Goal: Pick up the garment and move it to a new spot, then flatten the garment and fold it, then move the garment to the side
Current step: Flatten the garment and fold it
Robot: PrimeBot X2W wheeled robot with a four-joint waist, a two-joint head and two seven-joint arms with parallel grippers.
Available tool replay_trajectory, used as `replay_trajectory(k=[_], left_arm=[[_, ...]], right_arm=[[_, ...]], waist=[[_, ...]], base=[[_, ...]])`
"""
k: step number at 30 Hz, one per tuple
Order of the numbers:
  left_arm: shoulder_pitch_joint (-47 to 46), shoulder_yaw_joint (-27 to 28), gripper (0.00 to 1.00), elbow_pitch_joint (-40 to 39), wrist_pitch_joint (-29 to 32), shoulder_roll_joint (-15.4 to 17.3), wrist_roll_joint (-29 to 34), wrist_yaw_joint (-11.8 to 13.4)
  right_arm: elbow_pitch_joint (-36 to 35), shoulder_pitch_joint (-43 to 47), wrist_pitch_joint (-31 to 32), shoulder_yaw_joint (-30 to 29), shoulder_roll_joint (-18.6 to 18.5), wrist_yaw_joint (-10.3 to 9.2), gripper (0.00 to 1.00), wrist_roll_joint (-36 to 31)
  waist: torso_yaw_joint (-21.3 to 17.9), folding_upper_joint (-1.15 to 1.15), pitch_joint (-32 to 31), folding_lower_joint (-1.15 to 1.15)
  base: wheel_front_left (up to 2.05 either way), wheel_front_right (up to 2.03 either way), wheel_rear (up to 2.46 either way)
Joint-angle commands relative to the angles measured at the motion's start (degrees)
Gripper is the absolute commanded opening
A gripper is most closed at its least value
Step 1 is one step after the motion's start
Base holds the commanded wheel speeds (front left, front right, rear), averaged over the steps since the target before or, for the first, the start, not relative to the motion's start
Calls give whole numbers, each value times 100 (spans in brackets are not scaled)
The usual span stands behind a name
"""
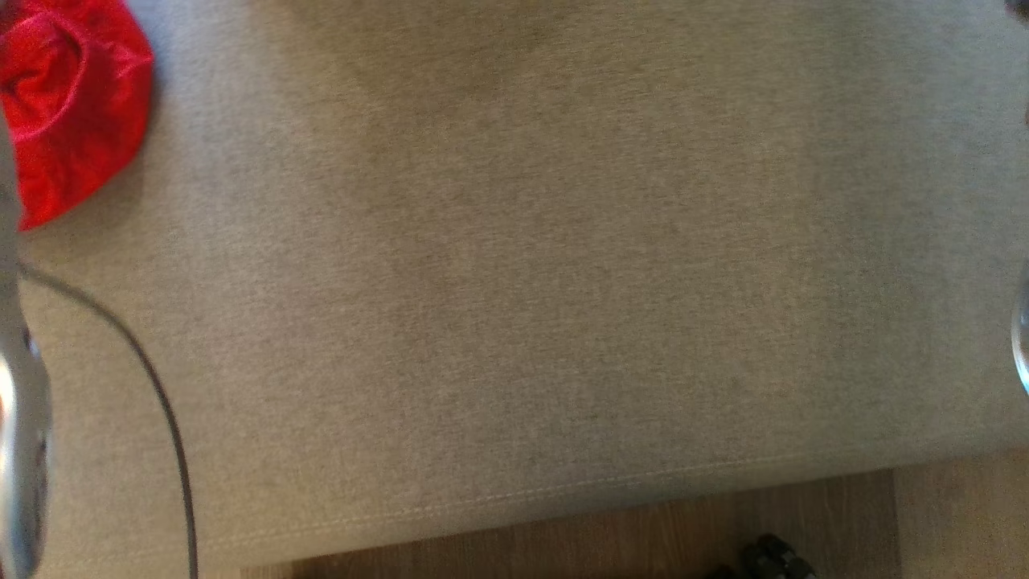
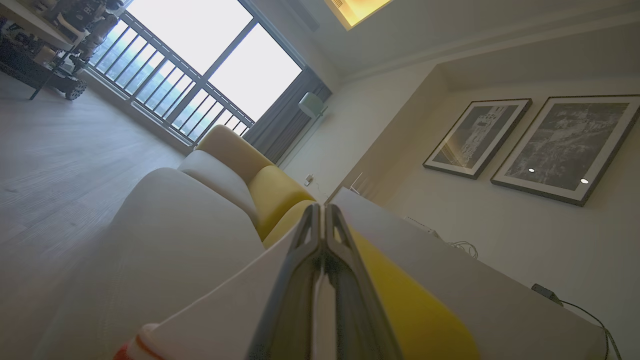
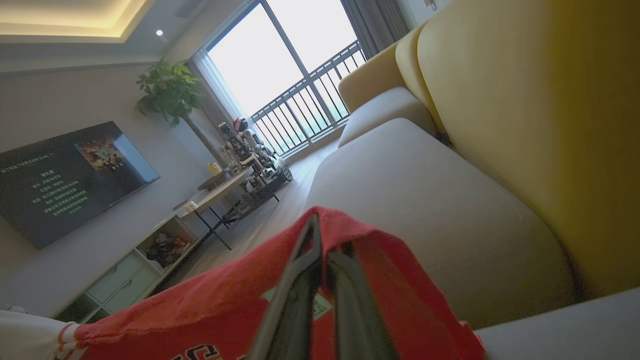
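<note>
The grey sofa seat (image 1: 563, 281) spreads across most of the head view, bare through its middle and right, with a strip of wood floor (image 1: 611, 531) below its front seam. The garment (image 1: 72, 104), red with white sleeves, is held up in the air by both grippers; another red piece, crumpled, lies on the seat at the far upper left of that view, on the robot's left. It is bunched into a heap taller than wide, with no clear long axis. A pale forearm (image 1: 20, 418) and a dark cable (image 1: 153, 378) run down the left edge just below it. The right wrist view looks along the sofa with red cloth directly beneath its fingers (image 3: 300, 285), and it brings out dark lettering (image 3: 200, 352), a pale label (image 3: 320, 306) and a white striped sleeve (image 3: 55, 335). The left wrist view catches a white, red-striped cuff (image 2: 145, 342) at its bottom corner. Both pairs are pressed narrow, fingers together. The left jaws hold the edge of a white sleeve, and the right jaws pinch the cloth that peaks at their tips. The pick-up seems the step in hand, and the bare seat to the right is a likely new spot.
</note>
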Motion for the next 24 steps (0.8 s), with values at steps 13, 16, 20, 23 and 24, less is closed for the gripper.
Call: replay_trajectory(k=[13, 16, 20, 23, 24], left_arm=[[3237, -230, 0, -992, -27, 457, -927, -38], [4367, -226, 0, -1199, -27, 476, -1065, -11], [5686, -321, 0, -1563, -25, 396, -1147, 149], [6425, -343, 0, -1808, -26, 328, -1157, 271], [6641, -305, 0, -1876, -26, 321, -1119, 318]], right_arm=[[-396, 2164, 283, 552, -665, 0, 0, 756], [-628, 3207, 336, 593, -837, 0, 0, 900], [-884, 4612, 169, 432, -991, 0, 0, 921], [-1157, 5594, 56, 289, -932, 0, 0, 819], [-1276, 5890, 60, 299, -906, 0, 0, 708]], waist=[[231, 0, -833, -2], [242, 0, -1186, -2], [322, 0, -1550, -2], [371, 0, -1793, -2], [362, 0, -1855, -2]], base=[[0, 0, 0], [0, 0, 0], [0, 0, 0], [0, 0, 0], [0, 0, 0]])
